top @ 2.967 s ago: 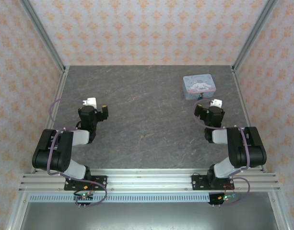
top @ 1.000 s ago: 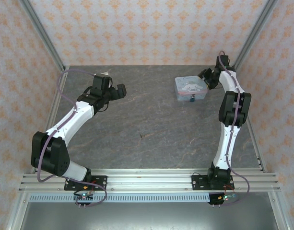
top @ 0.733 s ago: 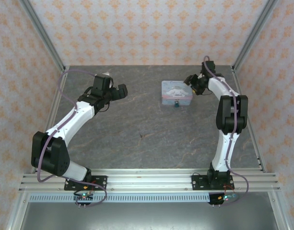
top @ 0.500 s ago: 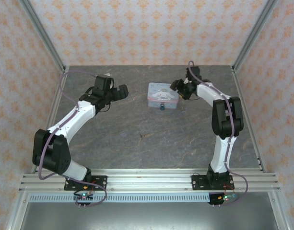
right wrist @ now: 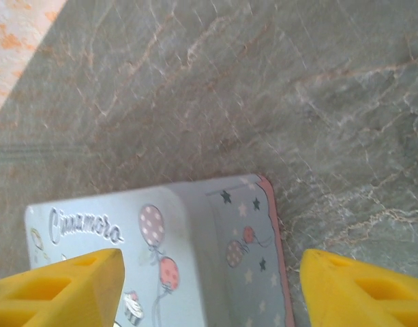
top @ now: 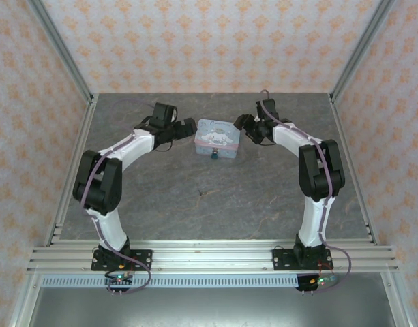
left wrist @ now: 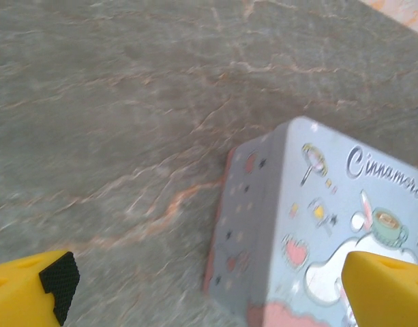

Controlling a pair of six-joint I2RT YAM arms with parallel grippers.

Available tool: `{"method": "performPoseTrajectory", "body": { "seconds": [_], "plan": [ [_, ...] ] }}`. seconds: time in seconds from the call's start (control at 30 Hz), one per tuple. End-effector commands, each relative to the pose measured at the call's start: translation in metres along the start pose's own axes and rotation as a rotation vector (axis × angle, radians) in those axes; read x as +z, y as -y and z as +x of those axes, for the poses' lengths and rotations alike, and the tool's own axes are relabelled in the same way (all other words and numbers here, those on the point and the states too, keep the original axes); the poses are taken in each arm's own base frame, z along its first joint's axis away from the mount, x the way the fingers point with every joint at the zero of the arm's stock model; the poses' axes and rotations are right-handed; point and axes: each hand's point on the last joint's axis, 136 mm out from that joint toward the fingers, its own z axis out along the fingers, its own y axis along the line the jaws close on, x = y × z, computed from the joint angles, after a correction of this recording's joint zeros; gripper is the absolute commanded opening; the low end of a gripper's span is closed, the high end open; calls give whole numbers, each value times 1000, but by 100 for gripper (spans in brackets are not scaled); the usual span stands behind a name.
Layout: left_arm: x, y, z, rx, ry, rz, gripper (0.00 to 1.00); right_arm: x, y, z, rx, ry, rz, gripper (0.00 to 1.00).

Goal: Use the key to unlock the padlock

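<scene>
The pale-blue cartoon tin box [top: 216, 135] sits at the back middle of the table. The tiny teal-blue padlock [top: 213, 156] hangs at its near side. My left gripper [top: 187, 127] is at the box's left end, open. In the left wrist view its yellow fingers [left wrist: 31, 289] spread wide, with the box's corner [left wrist: 263, 225] between them. My right gripper [top: 243, 125] is at the box's right end, open. In the right wrist view its fingers [right wrist: 362, 289] straddle that end of the box [right wrist: 195, 252], one over the lid and one over the table.
The grey stone-patterned table [top: 209, 197] stretches out in front of the box. Aluminium frame posts [top: 58, 54] and patterned walls close in the back and sides. Both arms stretch far forward from their bases.
The tin box with the padlock has slid left from the back right to the back middle with my right gripper at its end. My left arm has reached out to the box's left end.
</scene>
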Motion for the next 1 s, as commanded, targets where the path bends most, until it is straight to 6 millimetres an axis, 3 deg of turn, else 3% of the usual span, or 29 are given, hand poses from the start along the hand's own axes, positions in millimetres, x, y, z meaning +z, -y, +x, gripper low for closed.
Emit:
{"method": "performPoseTrajectory", "body": {
  "seconds": [0.0,0.17,0.4,0.8,0.93,0.97],
  "plan": [
    [13,35,-15,-26,17,108,100,5,-13,-18,15,50,-30,66],
    [36,50,-10,-30,-18,141,100,10,-20,-19,44,40,-73,59],
    [45,71,4,-9,-49,174,100,13,-21,-4,45,-1,-85,53],
    [21,87,27,15,-52,209,100,14,-33,37,18,-57,-120,48],
    [16,82,41,21,-59,194,100,11,-35,49,10,-65,-123,48],
    [4,86,39,23,-42,206,100,10,-35,52,8,-68,-124,48]
  ]
}}
